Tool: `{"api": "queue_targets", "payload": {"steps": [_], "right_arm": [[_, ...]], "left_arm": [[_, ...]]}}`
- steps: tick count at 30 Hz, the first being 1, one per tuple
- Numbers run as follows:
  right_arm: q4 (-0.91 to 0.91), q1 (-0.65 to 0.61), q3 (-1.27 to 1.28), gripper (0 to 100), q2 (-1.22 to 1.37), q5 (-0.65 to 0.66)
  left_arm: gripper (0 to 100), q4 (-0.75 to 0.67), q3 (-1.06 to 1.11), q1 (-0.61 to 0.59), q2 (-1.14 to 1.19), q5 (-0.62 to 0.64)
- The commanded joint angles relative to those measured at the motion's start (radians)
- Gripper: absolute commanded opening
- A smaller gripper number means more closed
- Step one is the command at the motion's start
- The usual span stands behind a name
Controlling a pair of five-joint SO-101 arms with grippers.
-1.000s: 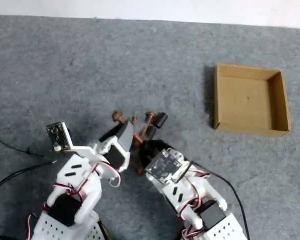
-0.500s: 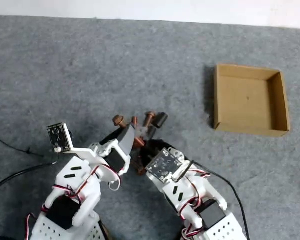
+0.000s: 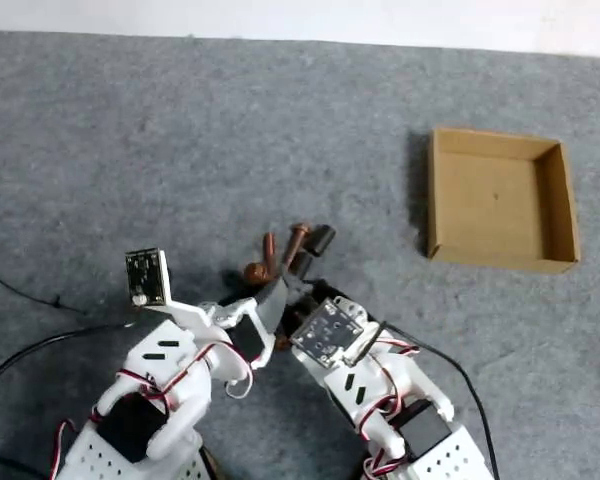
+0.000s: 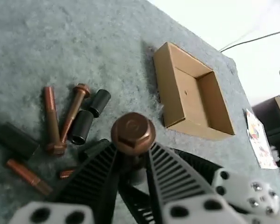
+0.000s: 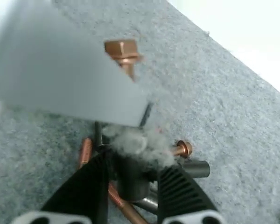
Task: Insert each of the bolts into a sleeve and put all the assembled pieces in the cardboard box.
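Where the two arms lean toward each other at the near edge of the grey carpet (image 3: pixel 180 130) in the high view, the left arm (image 3: pixel 165 365) slants up to the right and the right arm (image 3: pixel 380 385) slants up to the left. Their wrists nearly meet over a small heap of parts. The left gripper (image 3: pixel 268 292) is clamped on a copper bolt (image 3: pixel 255 270), whose head sticks out past the jaw tips. Just beyond lie a loose bolt (image 3: pixel 270 250), a second bolt (image 3: pixel 297 238) and a black sleeve (image 3: pixel 321 240). The cardboard box (image 3: pixel 500 200) sits well apart to the right, open side up. In the left wrist view the ribbed jaws pinch the copper bolt's shaft just under its hex head, which faces the camera. On the carpet past it lie the two bolts close together, several black sleeves beside them, and the box farther off. In the right wrist view the right gripper (image 5: pixel 130 168) is narrowed around a dark sleeve (image 5: pixel 130 179) standing between its jaws. The copper bolt is raised beyond it, head uppermost, beside the blurred grey jaw of the other claw, and more bolts lie on the carpet around the sleeve.
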Motion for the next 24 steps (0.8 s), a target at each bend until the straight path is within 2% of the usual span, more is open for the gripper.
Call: {"api": "queue_targets", "payload": {"steps": [1, 7, 9, 14, 16, 19, 24], "right_arm": [[-0.002, -0.001, 0.084, 0.5, -0.018, 0.003], [-0.002, 0.002, 0.084, 0.5, -0.018, 0.003], [-0.002, 0.002, 0.084, 0.5, -0.018, 0.003], [-0.002, 0.004, 0.084, 0.5, -0.018, 0.003], [-0.002, 0.004, 0.084, 0.5, -0.018, 0.003], [-0.002, 0.015, 0.084, 0.5, -0.018, 0.003], [-0.005, 0.114, 0.082, 0.5, -0.018, -0.002]], "left_arm": [[0, 0.002, 0.019, 0.024, -0.012, 0.005], [3, 0.006, 0.018, 0.019, -0.012, -0.029], [12, 0.008, 0.025, 0.027, -0.012, -0.066], [41, 0.04, 0.022, 0.016, -0.012, -0.064], [47, 0.038, 0.015, -0.01, -0.012, -0.014], [48, 0.037, -0.005, -0.13, -0.012, 0.048], [44, 0.035, -0.058, -0.344, -0.012, 0.123]]}}
